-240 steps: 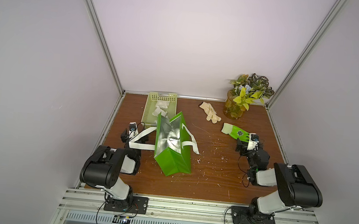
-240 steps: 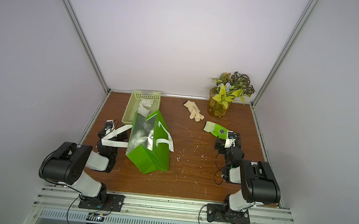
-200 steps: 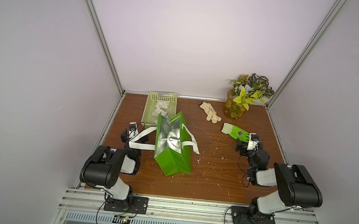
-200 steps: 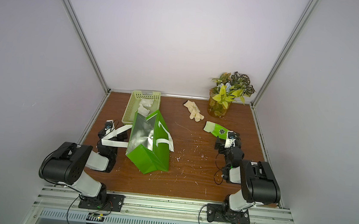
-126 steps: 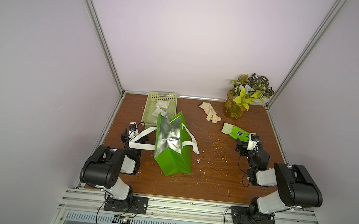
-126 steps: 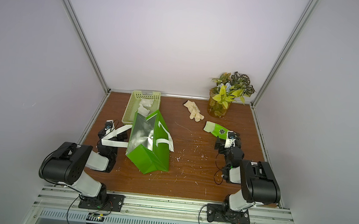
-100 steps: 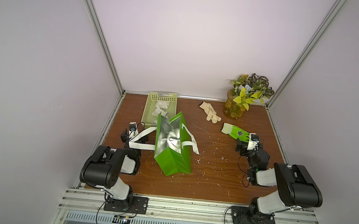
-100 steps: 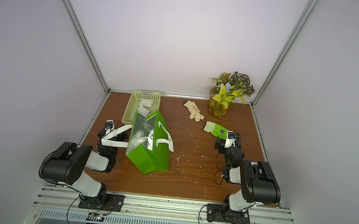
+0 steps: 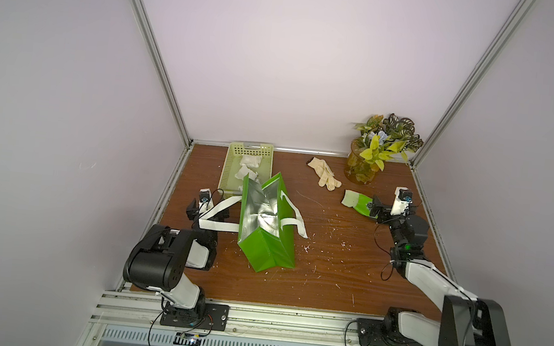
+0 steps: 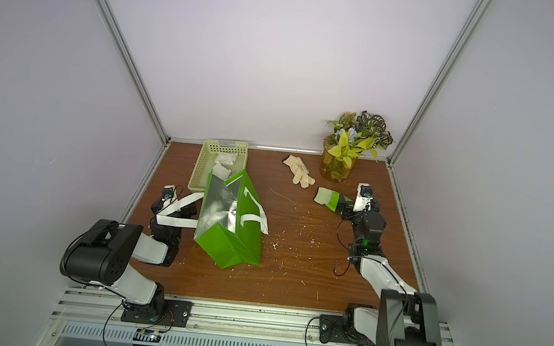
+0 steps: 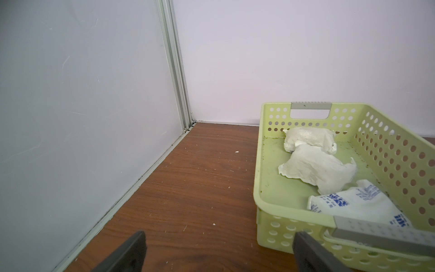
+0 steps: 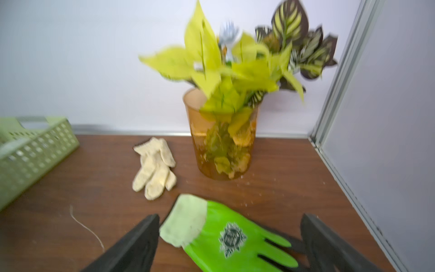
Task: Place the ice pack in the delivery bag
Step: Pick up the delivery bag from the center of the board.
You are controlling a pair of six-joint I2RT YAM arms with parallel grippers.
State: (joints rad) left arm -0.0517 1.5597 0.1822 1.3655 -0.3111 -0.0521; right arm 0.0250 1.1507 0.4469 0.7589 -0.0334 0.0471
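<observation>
Ice pack, white with blue print: inside the basket, at the end nearest the arms, tucked behind that end's grey handle. Two plainer white packs deeper in. Long axis apparently slanted across the basket's width.

Left gripper: jaws spread wide, nothing between them, low over the table just outside that same basket end, off its corner away from the pack. Pack therefore ahead, over the basket wall and toward the bag side.

Delivery bag: just beside the basket's near end, mouth gaping, foil showing.

Right gripper: well apart from the basket, jaws wide, well above a green glove, not closed on it.

Left arm plainly nearer. Probable reach: up over the wall, down across the pack's short side.
</observation>
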